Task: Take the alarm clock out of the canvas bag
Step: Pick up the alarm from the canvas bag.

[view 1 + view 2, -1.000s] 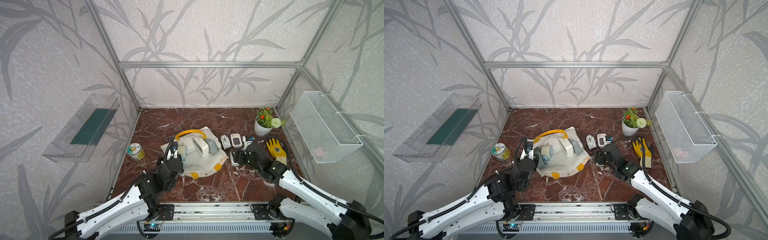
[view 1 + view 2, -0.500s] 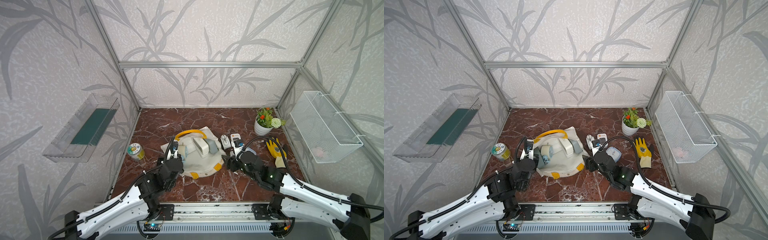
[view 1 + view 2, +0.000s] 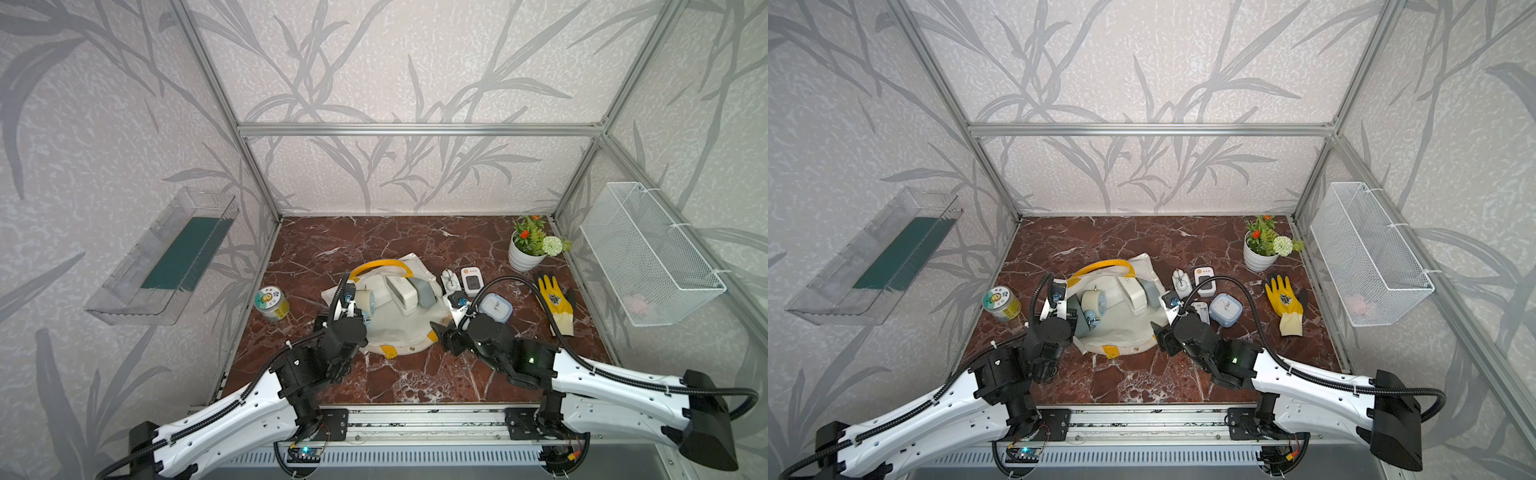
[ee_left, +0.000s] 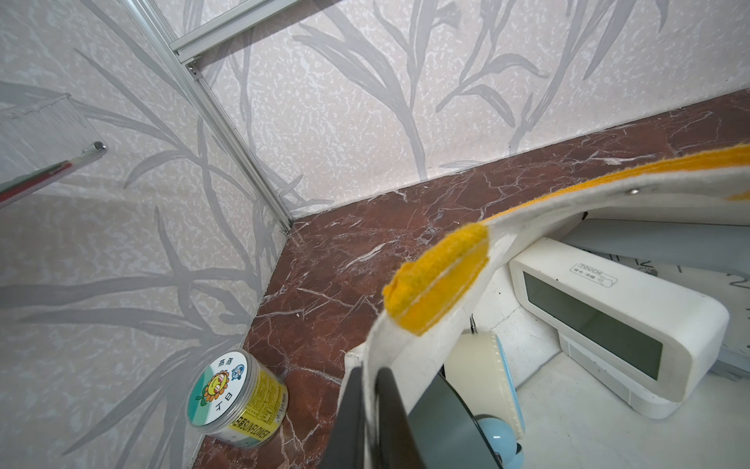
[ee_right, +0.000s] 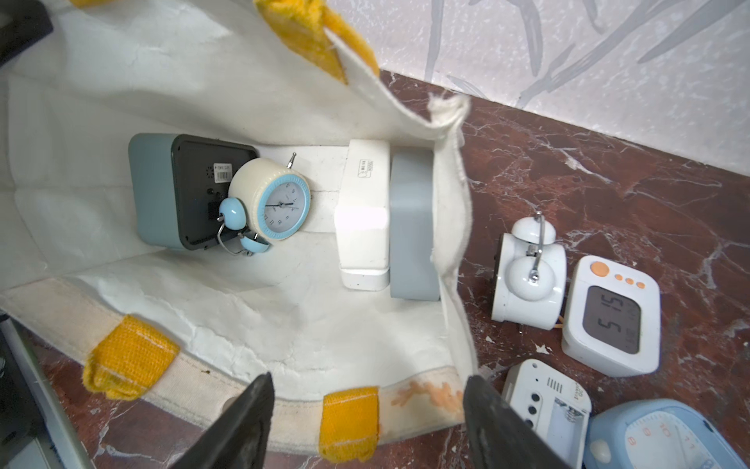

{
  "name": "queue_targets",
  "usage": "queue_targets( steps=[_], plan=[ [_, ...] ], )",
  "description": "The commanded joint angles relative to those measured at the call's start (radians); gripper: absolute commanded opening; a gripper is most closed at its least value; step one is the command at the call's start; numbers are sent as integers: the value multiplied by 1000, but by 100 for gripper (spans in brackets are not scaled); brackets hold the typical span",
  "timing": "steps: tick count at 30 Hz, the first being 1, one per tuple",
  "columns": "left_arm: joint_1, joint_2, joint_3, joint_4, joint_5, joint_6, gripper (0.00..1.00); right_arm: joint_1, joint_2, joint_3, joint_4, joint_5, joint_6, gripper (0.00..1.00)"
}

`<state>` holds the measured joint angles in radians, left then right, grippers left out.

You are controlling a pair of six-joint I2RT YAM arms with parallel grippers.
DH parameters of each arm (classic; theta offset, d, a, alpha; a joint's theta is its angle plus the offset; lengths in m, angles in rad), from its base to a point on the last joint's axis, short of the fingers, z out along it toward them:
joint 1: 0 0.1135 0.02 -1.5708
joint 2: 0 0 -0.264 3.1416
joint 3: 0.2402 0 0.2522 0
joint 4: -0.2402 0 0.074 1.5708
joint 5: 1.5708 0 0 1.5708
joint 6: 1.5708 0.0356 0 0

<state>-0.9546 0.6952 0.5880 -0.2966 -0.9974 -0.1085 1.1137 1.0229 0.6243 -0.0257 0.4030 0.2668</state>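
Cream canvas bag lying slumped near the middle of the red marble counter, its mouth open upward; one yellow loop handle arched up at the far side; left fingers pressed together on the bag's left rim, a fold of canvas pinched between them and raised, close to a yellow handle patch; right fingers spread wide and poised over the opposite rim, with a yellow patch seen between the two tips; contact with the cloth cannot be told.

Four clocks noted inside the bag: a cream twin-bell alarm clock with blue bezel and blue bells, on its side against the black back of a blue-grey square clock; a white oblong digital clock touching a grey clock at the bag's edge.

Four more clocks recorded on the counter just beside the bag: a white twin-bell clock; a white digital clock with orange buttons; a white clock lying back-up; a pale blue clock.

A labelled tin noted on the bag's other side, near the left arm; a yellow glove and a potted plant seen farther off on the right.
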Motion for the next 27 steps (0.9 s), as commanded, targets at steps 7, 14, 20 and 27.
queue_targets(
  steps=[7, 14, 20, 27],
  plan=[
    [-1, -3, 29, -32, -36, -27, 0, 58, 111, 82, 56, -9, -75, 72],
    [-1, -6, 31, -38, -33, -29, 0, 74, 196, 121, 74, -30, -93, 71],
    [-1, -7, 32, -44, -29, -36, 0, 75, 277, 162, 71, -30, -93, 71],
    [-1, -7, 32, -48, -24, -40, 0, 75, 378, 196, 101, -25, -52, 71]
  ],
)
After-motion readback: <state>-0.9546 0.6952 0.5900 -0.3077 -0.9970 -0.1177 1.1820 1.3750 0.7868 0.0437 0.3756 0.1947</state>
